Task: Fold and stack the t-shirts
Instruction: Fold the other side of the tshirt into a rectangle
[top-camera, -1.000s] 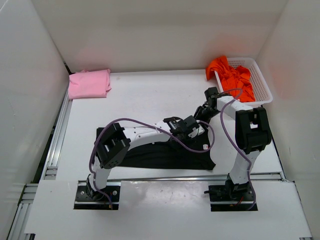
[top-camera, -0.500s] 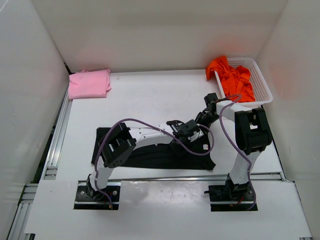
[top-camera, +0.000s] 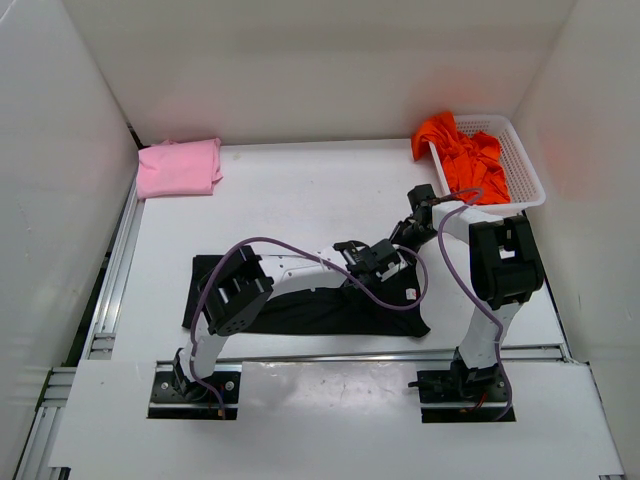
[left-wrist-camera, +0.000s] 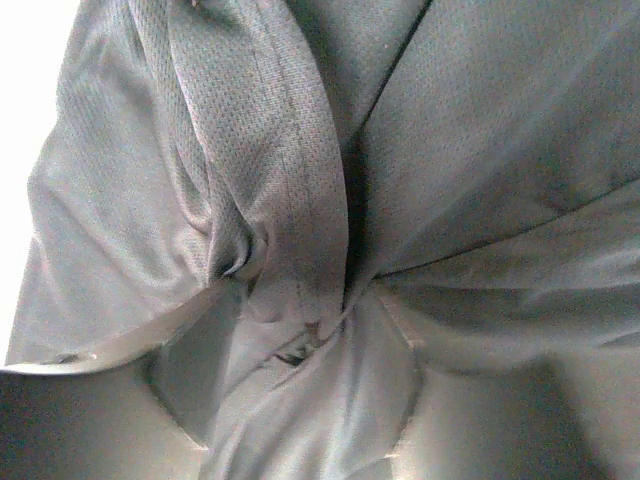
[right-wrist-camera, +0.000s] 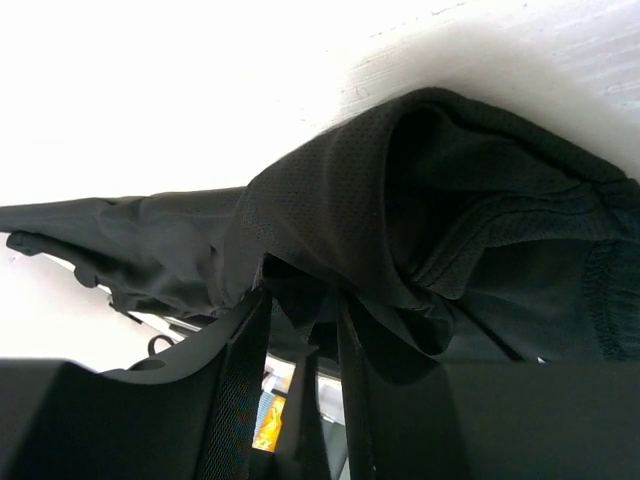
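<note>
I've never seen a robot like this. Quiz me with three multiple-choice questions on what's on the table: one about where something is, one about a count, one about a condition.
1. Where does the pink t-shirt lie?
A. the far left corner of the table
B. the table's middle
C. the near right corner

2. How many t-shirts are in view?
A. two
B. three
C. five

3. How is the orange t-shirt?
A. folded flat
B. spread wide open
C. crumpled in the white basket, spilling over its rim

Key: 1 A, it sits at the back on the left; 2 B, pink, orange and the black t-shirt; 3 C, bunched cloth hangs over the rim.
</note>
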